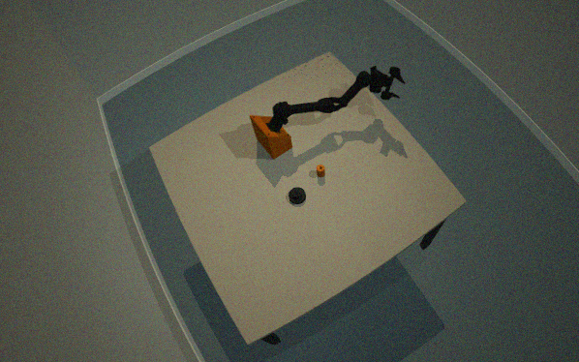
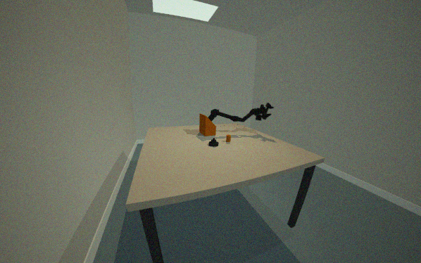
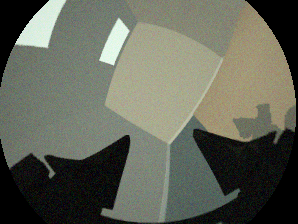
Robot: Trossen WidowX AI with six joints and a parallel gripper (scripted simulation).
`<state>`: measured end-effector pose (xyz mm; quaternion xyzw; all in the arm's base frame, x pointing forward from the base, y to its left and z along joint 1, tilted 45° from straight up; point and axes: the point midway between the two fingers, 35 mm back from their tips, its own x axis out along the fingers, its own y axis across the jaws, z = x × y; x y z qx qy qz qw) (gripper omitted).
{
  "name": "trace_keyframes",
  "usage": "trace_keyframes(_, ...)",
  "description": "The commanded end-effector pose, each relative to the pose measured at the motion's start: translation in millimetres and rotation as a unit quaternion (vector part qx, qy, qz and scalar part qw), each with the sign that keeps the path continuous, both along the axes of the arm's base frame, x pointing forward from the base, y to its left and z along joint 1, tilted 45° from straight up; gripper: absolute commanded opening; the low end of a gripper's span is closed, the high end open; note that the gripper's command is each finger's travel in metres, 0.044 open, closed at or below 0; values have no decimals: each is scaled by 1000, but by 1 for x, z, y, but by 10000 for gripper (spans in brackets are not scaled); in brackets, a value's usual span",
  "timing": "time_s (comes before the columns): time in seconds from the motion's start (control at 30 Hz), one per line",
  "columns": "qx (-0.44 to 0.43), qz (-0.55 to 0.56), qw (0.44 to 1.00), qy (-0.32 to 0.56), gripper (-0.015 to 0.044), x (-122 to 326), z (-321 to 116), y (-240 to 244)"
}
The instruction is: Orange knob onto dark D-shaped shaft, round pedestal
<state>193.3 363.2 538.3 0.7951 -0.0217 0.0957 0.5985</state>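
Note:
The orange knob point(image 1: 320, 171) point(image 2: 228, 138) stands upright on the table, a short way from the pedestal. The round dark pedestal point(image 1: 297, 196) point(image 2: 213, 144) stands on the table with the shaft rising from its middle; the shaft's flat side cannot be made out. My gripper point(image 1: 401, 90) point(image 2: 272, 112) point(image 3: 162, 136) is open and empty. It is held high and far from both things, near the table's far right edge. In the wrist view its two dark fingers stand wide apart, and neither the knob nor the pedestal shows there.
The orange wedge-shaped base point(image 1: 278, 145) point(image 2: 207, 129) of the arm stands on the table point(image 1: 307, 271) point(image 2: 216, 169) behind the pedestal and knob. The arm point(image 1: 326, 105) point(image 2: 235, 118) stretches out from it over the table. Its shadow falls on the table beyond the knob.

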Motion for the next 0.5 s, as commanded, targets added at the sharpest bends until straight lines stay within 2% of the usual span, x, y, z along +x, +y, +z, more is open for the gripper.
trace_keyframes(0.0,0,0,1000,0,426,0,0,0)
trace_keyframes(0.1,10,29,999,-22,440,-11,18,-7)
trace_keyframes(0.2,114,80,989,-41,440,-39,54,-39)
trace_keyframes(0.33,221,120,967,-46,440,-60,81,-75)
trace_keyframes(0.47,291,143,944,-62,440,-71,94,-104)
